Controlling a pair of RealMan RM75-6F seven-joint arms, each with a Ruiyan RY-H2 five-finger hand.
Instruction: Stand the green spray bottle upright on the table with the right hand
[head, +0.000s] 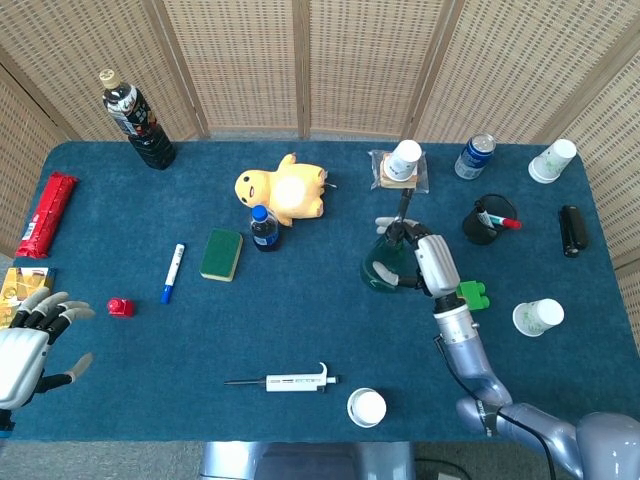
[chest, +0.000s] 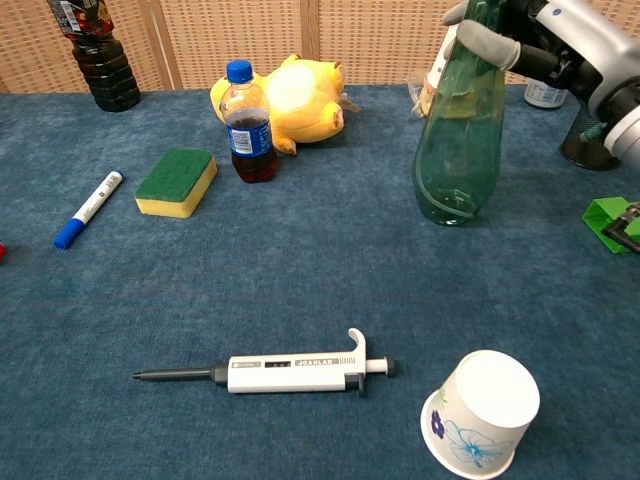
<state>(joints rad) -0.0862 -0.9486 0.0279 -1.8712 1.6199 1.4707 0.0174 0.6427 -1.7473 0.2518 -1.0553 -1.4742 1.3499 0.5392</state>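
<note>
While the blue table (head: 300, 330) carries many things, the green spray bottle (chest: 458, 150) is a translucent, cone-shaped flask, wide at its base and narrowing toward the top. It stands base-down right of centre, long axis near vertical, nozzle end upward. The right hand (head: 425, 255) wraps its fingers (chest: 485, 42) around the neck. The left hand (head: 25, 345) hangs beside the table's left edge, fingers spread, holding nothing.
</note>
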